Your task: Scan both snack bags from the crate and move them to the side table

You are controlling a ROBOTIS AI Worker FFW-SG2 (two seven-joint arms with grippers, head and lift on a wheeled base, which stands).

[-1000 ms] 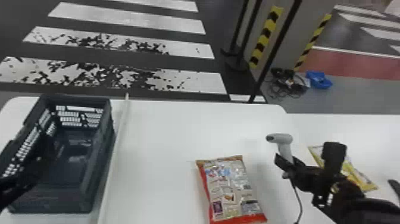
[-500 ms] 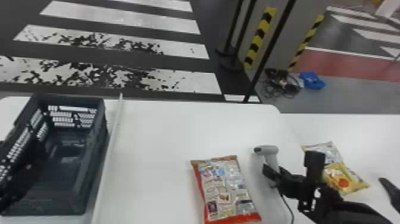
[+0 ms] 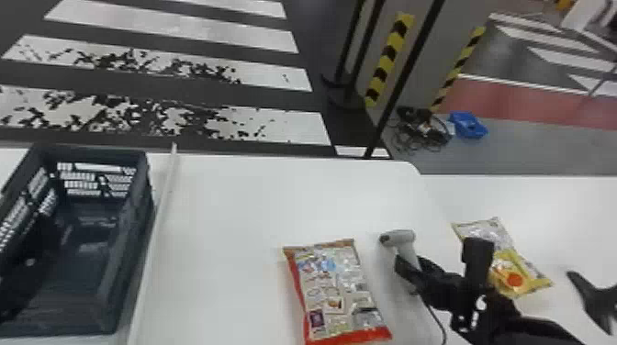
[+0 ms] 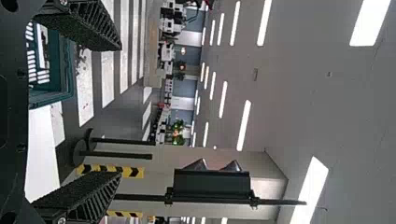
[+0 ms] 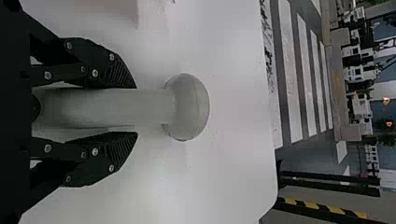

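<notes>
Head view: crate [image 3: 133, 220] stands at the left of the table [image 3: 229, 197], open side up; its floor is seen toward the far end. The near left part is dark and hard to make out. Blue bin [image 3: 467, 125] noted on the floor beyond; contents cannot be told. Red-edged snack bag [image 3: 337, 293] lies flat on the table, between crate and scanner [image 3: 398, 237], cut off by the bottom edge. It lies near the right gripper [image 3: 410, 271], to its left, apart from it. Yellow-and-silver snack bag [image 3: 521, 275] lies on the side table [image 3: 569, 202], right of that gripper, partly hidden by the right arm [image 3: 477, 293]. Black object [image 3: 597, 298] is cut off at the right edge.

Left wrist view: fingers are spread wide, with nothing held between them. Crate is seen in part, cut off behind one finger.

Right wrist view: scanner handle is clamped between both fingers of the right gripper [image 5: 136, 110], its rounded head beyond the tips. Pale brownish patch by the frame edge is too blurred to identify.
</notes>
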